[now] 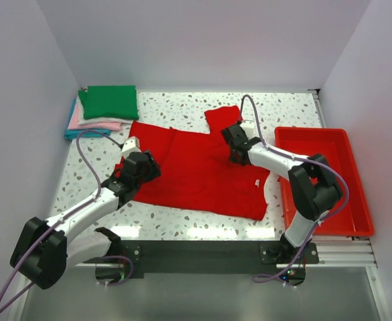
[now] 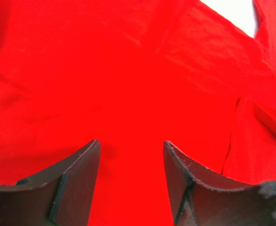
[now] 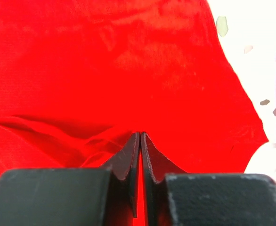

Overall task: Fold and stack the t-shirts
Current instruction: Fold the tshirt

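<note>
A bright red t-shirt [image 1: 196,175] lies spread over the middle of the speckled table, its right sleeve [image 1: 221,117] pointing to the back. My left gripper [image 1: 141,164] stands open over the shirt's left side, fingers apart with only flat red cloth [image 2: 128,70] below them [image 2: 131,147]. At the shirt's upper right, by the sleeve, my right gripper [image 1: 235,144] is shut on a pinch of the red cloth, which puckers at its tips [image 3: 141,134]. Folded t-shirts are stacked at the back left: green [image 1: 109,101] on top, pink [image 1: 95,124] and blue [image 1: 71,132] beneath.
A rigid red plastic tray [image 1: 316,132] sits along the right edge of the table, beside the right arm. White walls close in the back and both sides. Bare speckled tabletop [image 1: 176,103] shows behind the shirt.
</note>
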### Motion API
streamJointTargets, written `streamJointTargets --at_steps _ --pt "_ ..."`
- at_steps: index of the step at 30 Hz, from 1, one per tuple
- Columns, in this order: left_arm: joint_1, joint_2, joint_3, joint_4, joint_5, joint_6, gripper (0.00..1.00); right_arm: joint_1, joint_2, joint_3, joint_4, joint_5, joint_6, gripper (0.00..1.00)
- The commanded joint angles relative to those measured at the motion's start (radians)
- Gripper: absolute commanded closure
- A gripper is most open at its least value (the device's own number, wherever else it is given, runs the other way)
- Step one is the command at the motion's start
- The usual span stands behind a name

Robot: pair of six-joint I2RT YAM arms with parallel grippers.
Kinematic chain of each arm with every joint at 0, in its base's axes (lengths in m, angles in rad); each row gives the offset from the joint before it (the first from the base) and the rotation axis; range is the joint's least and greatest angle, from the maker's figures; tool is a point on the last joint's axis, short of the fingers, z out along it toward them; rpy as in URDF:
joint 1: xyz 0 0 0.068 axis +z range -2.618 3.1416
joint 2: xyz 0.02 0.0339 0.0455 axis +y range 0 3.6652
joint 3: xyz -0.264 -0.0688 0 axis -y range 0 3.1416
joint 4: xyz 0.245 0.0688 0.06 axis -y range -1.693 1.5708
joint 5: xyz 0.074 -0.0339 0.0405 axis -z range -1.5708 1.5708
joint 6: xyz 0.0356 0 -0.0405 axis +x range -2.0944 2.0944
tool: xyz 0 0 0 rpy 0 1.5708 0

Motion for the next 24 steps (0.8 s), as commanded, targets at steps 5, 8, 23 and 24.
streamJointTargets --at_steps 5,8,23,24 --pt "0.078 -0.146 -0.036 -0.2 -0.127 -0.144 0.25 -0.037 -0.014 0.093 -0.027 0.014 0.011 0.59" --pt "0.115 -0.202 -0.045 -0.279 -0.168 -0.187 0.16 -0.052 -0.046 0.102 -0.056 0.017 0.011 0.37" --pt "0.316 -0.239 -0.131 -0.387 -0.151 -0.316 0.17 0.236 -0.633 -0.382 -0.243 0.011 0.285 0.37" --pt "0.319 -0.226 -0.135 -0.387 -0.148 -0.326 0.18 0.26 -0.652 -0.417 -0.267 0.006 0.32 0.37"
